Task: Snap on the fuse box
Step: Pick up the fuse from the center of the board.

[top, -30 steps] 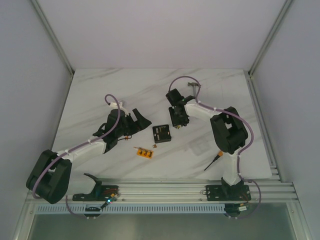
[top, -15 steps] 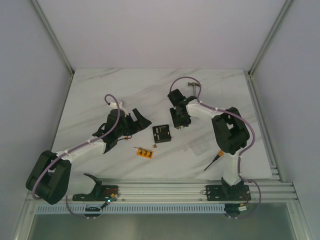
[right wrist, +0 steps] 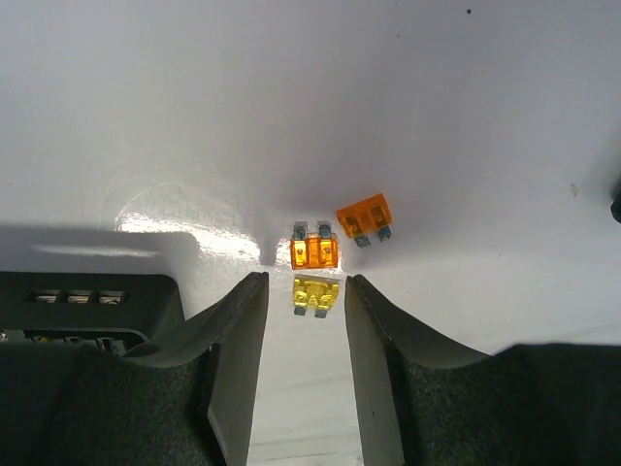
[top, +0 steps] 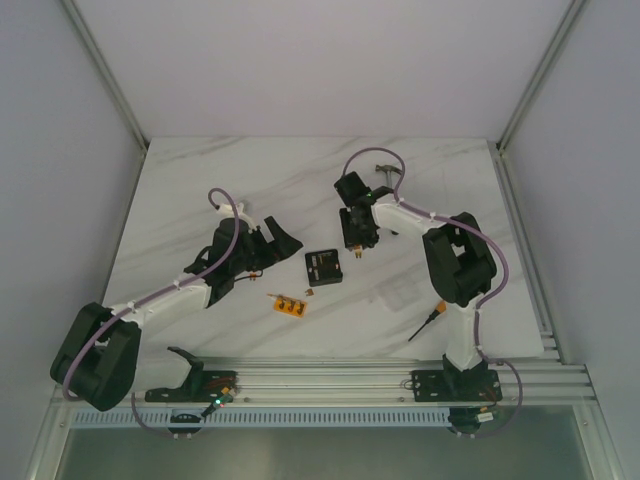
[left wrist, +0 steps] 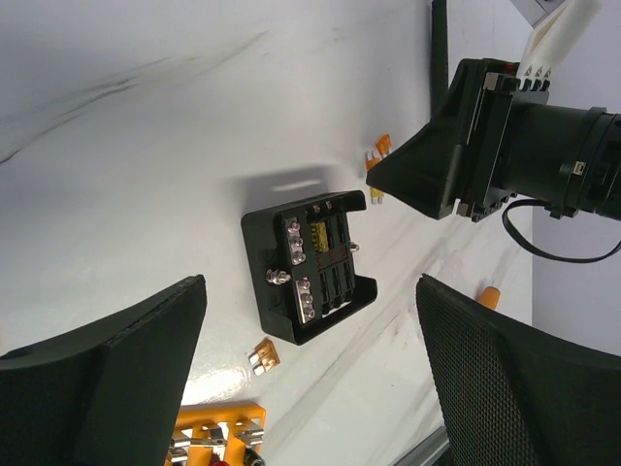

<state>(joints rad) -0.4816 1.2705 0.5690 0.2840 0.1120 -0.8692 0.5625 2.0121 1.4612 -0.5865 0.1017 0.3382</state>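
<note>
The fuse box (top: 322, 267) (left wrist: 309, 264) is a small black square box lying flat mid-table, with one yellow fuse in its slots. My left gripper (top: 275, 240) hovers to its left, open wide, and the box shows between its fingers (left wrist: 116, 369) from a distance. Just beyond the box's right corner (right wrist: 87, 301), my right gripper (top: 356, 240) (right wrist: 306, 283) points down at the table. Its jaws stand a little apart, open, holding nothing. A loose yellow fuse (right wrist: 315, 293) lies on the table at the mouth of the gap, touching neither finger.
Two orange fuses (right wrist: 314, 250) (right wrist: 365, 217) lie just past the yellow one. An orange fuse strip (top: 290, 304) and one loose fuse (left wrist: 264, 357) lie in front of the box. A hammer (top: 385, 172) lies at the back, a screwdriver (top: 430, 322) at the front right.
My right gripper has shifted slightly toward the back of the table, staying over the loose fuses. The left arm and the fuse box have not moved.
</note>
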